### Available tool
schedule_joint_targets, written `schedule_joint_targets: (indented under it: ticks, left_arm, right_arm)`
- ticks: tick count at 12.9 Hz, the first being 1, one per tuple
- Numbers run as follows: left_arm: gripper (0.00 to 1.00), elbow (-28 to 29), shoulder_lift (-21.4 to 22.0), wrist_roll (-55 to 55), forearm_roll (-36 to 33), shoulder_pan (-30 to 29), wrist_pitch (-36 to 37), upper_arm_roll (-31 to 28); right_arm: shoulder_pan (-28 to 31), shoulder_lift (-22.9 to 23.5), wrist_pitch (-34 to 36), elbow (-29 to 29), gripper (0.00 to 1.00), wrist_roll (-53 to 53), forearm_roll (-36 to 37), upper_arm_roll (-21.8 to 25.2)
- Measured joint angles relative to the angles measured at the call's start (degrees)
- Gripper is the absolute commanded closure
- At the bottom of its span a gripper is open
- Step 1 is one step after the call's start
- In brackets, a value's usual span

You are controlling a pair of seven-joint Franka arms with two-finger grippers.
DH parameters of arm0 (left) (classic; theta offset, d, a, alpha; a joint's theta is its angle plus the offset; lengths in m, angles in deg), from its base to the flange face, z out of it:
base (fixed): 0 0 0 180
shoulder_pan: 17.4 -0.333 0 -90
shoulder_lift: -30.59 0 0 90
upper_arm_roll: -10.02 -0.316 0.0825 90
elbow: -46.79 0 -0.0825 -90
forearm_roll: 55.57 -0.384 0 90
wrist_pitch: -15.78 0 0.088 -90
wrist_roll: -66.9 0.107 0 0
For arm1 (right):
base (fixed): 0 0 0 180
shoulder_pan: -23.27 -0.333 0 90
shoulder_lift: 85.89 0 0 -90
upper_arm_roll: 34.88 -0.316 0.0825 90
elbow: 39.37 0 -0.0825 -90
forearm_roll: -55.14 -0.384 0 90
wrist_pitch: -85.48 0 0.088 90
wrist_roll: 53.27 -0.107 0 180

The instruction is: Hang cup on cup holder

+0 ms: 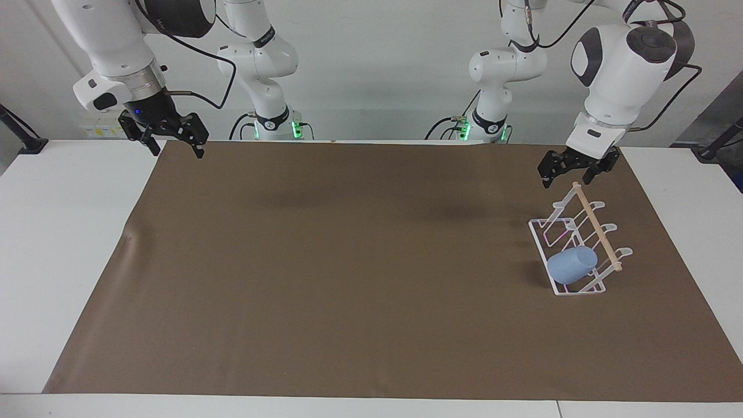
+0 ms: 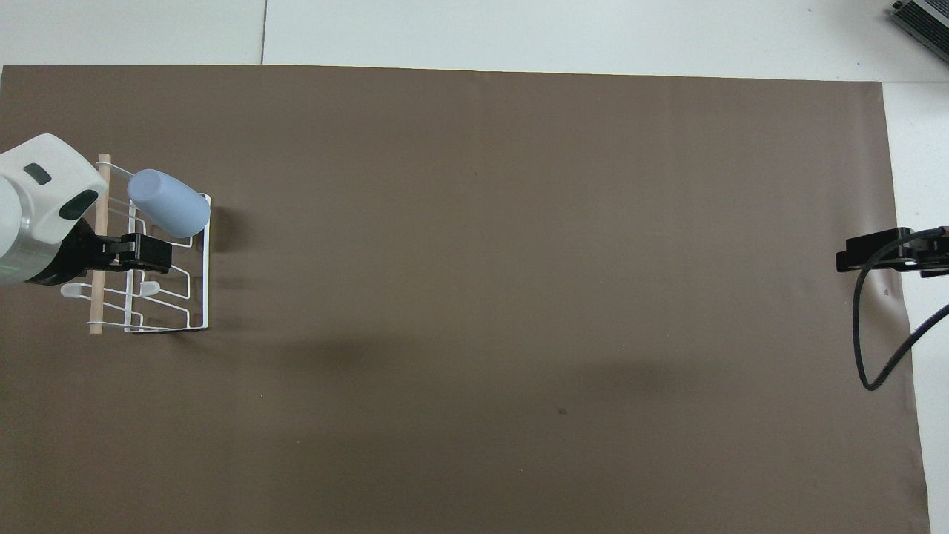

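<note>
One cup [image 1: 572,265] on cup holder [image 1: 580,247]

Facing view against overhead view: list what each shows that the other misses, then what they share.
Facing view only: both arm bases, and the left gripper raised clear above the cup holder, open and empty. Overhead view only: the left gripper overlapping the holder's wires, and a grey device at the table's corner. Both: the cup hung on the holder's end prong, and the right gripper waiting at the mat's edge.
</note>
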Motion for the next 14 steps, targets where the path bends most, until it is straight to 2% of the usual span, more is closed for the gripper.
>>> schedule_joint_targets:
  ticks: [2, 7, 11, 14]
  left_arm:
    - [0.00, -3.1, -0.7, 1.9, 0.0, 0.0, 1.4, -0.1]
    - [0.00, -3.8, -2.1, 5.4, 0.2, 0.3, 1.5, -0.4]
    - [0.00, -5.1, -2.1, 5.5, 1.5, 5.7, 2.6, -4.5]
    - [0.00, -6.0, -2.1, 5.5, 2.2, 5.9, 3.7, -4.7]
  right_arm:
    - [0.0, 0.0, 0.0, 0.0, 0.00, 0.0, 0.0, 0.0]
    - [0.0, 0.0, 0.0, 0.0, 0.00, 0.0, 0.0, 0.0]
    - [0.0, 0.0, 0.0, 0.0, 0.00, 0.0, 0.0, 0.0]
    - [0.0, 0.0, 0.0, 0.0, 0.00, 0.0, 0.0, 0.0]
